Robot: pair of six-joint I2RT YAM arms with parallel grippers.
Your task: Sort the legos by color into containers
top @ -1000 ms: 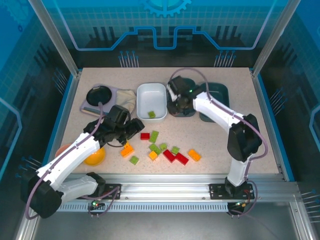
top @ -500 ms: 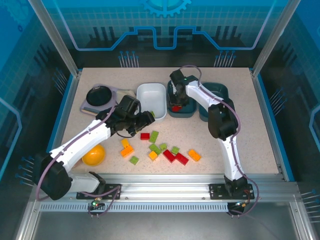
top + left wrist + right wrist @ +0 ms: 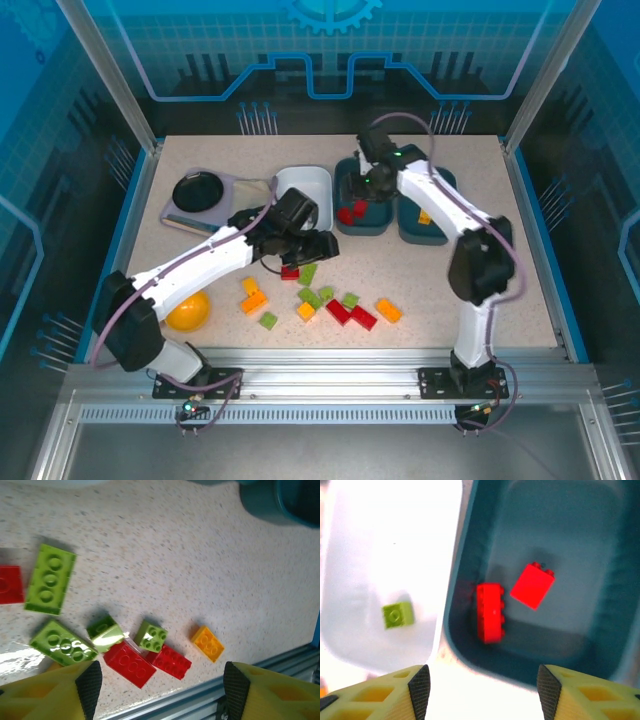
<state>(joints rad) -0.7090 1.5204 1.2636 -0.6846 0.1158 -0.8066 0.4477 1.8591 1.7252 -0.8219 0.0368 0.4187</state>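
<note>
The left arm runs from the lower left of the top view up and right, elbow low and forearm nearly level, ending with the left gripper (image 3: 312, 246) over the table (image 3: 520, 290) just below the white tray (image 3: 300, 172). In its wrist view the left gripper (image 3: 161, 690) has its fingers spread wide with nothing between them. It seems to hang above the loose legos (image 3: 129, 662) rather than touch them, though the height is hard to judge. These green, red and orange bricks lie scattered across the middle of the table. The right arm rises from the lower right, folds at the elbow, and leans up and left so the right gripper (image 3: 366, 190) sits over the middle teal tray (image 3: 362, 226). The right gripper (image 3: 482, 692) is likewise spread apart and empty. Two red bricks (image 3: 490, 612) lie in that teal tray, and one green brick (image 3: 398, 615) lies in the white tray. An orange brick (image 3: 424, 216) rests in the right teal tray (image 3: 428, 238).
</note>
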